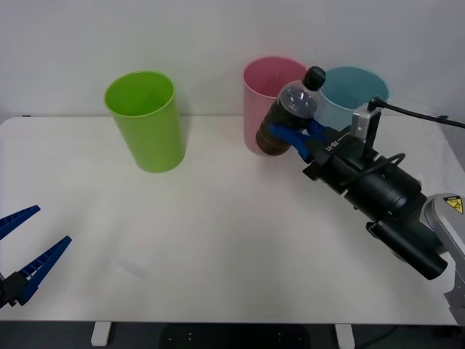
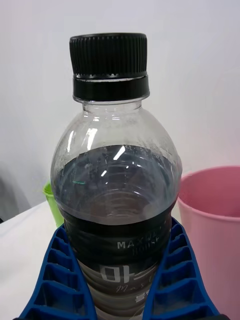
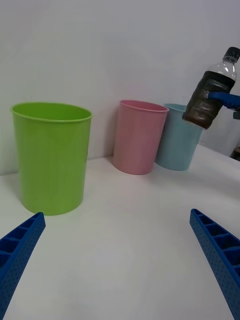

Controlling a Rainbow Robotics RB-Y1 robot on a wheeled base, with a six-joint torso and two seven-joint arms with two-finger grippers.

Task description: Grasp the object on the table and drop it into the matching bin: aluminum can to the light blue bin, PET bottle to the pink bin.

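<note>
On the white table (image 1: 218, 240) stand three bins. Take the pink bin (image 1: 263, 98) as the marker. It stands at the back of the table. The blue bin (image 1: 354, 91) is just beside it, on the robot's right, and the two look like they touch or almost touch. The green bin (image 1: 145, 120) stands well apart from the pink bin, on the robot's left.

The right arm reaches from the table's right side toward the pink bin. The right gripper (image 1: 294, 134) is up off the table, in front of the pink bin and the blue bin. Its blue fingers (image 2: 55, 277) are closed tight on the bottle (image 1: 289, 116), one on each side of the dark lower part. The bottle is in the air and tilted, with its black cap (image 1: 314, 77) leaning toward the blue bin. From the right wrist, the pink bin's rim sits low beside the bottle.

The left gripper (image 1: 25, 254) waits far from the pink bin, at the table's front left edge. Its two blue fingers (image 3: 20, 250) are spread wide apart and hold nothing.
</note>
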